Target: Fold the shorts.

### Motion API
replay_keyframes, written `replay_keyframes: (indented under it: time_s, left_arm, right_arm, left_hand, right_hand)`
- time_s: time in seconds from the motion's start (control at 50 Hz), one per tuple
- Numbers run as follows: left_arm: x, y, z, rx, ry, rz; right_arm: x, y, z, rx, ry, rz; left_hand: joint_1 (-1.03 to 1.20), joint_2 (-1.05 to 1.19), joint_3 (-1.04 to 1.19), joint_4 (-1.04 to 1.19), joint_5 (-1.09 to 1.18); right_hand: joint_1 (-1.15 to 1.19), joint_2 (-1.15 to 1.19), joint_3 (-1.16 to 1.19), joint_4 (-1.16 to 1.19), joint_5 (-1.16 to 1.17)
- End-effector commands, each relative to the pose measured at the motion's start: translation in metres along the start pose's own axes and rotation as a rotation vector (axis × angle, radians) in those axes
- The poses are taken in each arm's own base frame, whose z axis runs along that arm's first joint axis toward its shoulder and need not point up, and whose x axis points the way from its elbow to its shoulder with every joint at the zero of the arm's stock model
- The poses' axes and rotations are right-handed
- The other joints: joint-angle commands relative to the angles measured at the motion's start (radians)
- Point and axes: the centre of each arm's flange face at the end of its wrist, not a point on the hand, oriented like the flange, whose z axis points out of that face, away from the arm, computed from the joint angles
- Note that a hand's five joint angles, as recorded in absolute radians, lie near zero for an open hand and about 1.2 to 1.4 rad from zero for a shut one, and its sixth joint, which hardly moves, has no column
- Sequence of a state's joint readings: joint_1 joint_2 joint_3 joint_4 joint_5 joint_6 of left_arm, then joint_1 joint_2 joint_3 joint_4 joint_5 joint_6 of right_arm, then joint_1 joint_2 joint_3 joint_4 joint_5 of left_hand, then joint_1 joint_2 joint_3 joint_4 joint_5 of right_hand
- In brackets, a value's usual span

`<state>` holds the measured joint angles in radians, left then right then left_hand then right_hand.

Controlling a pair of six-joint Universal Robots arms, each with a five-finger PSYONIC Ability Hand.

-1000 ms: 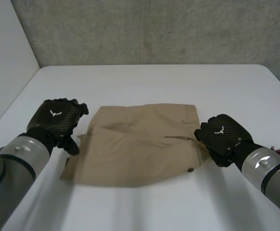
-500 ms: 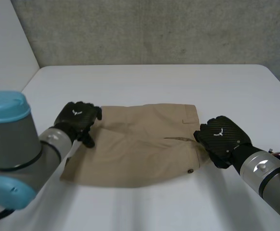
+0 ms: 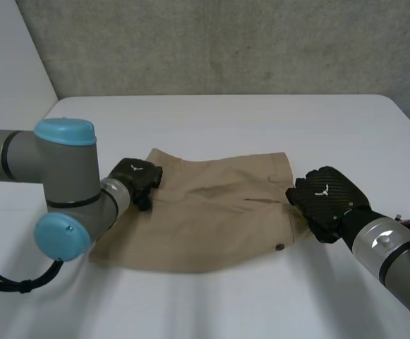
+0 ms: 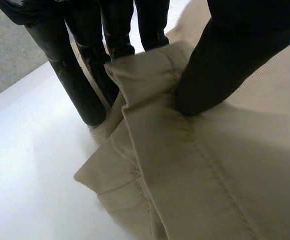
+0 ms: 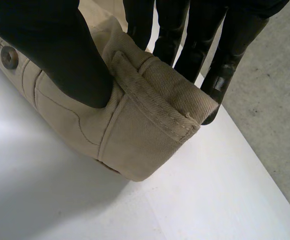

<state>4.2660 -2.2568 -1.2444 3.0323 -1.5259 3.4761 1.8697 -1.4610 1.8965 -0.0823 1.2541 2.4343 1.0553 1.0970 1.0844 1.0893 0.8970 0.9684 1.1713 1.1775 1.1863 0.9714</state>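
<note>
**Q:** State where the workpiece lies.

**A:** The white table (image 3: pixel 261 120) carries the tan shorts (image 3: pixel 212 219), spread flat near its middle. Their long axis runs crosswise between the two arms. The waistband end faces the robot's right and the leg-hem end faces its left.

**Q:** Which arm is nearer to which end?

**A:** Each arm has one end. The left arm (image 3: pixel 63 191) bends inward across the table to reach the hem end. The right arm (image 3: pixel 388 254) comes in low from the near right toward the waistband.

**Q:** Pose of the hands?

**A:** The left hand (image 3: pixel 137 180) sits on the far corner of the hem end. In the left wrist view its thumb (image 4: pixel 219 65) presses on top of the cloth, and its fingers (image 4: pixel 80 85) close against the hem edge from the other side, so it has a pinch grip. The right hand (image 3: pixel 324 201) is at the waistband edge. Its thumb (image 5: pixel 60 55) lies over the doubled band and its fingers (image 5: pixel 184 40) are behind it, also clamped on the cloth. The button (image 5: pixel 7 56) is just beside the thumb.

**Q:** What does the next move turn on?

**A:** Probably on carrying one end along the long axis to the other. Both ends need to be kept square.
</note>
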Motion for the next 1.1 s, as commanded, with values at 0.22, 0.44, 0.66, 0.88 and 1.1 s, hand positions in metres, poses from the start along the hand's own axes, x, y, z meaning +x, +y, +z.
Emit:
replay_keyframes:
  time_s: [0.22,0.44,0.66,0.88,1.1]
  left_arm:
    - [-0.017,-0.058,-0.107,0.183,-0.089,-0.001]
    - [-0.003,-0.009,-0.128,0.047,-0.056,0.001]
    - [-0.001,0.013,-0.117,-0.001,-0.059,-0.007]
    - [-0.001,0.011,-0.113,0.031,-0.068,-0.005]
    - [0.012,0.025,-0.103,-0.017,-0.028,0.002]
  right_arm:
    - [0.023,-0.031,-0.001,0.012,0.006,0.005]
    - [0.019,-0.034,-0.006,-0.039,-0.066,0.098]
    - [0.006,-0.017,0.000,-0.097,-0.113,0.121]
    - [0.001,-0.012,-0.002,-0.113,-0.121,0.124]
    - [0.016,-0.036,-0.020,0.032,-0.010,0.095]
  left_hand:
    - [0.341,0.299,0.312,0.307,0.325]
    - [-0.213,-0.255,-0.242,-0.247,-0.229]
    - [-0.272,-0.314,-0.301,-0.306,-0.288]
    - [-0.489,-0.531,-0.519,-0.523,-0.506]
    - [-0.475,-0.517,-0.504,-0.509,-0.491]
  right_hand:
    - [0.428,0.225,0.219,0.210,0.250]
    - [0.428,0.225,0.219,0.210,0.250]
    - [0.428,0.225,0.219,0.210,0.250]
    - [0.428,0.225,0.219,0.210,0.250]
    - [0.428,0.225,0.219,0.210,0.250]
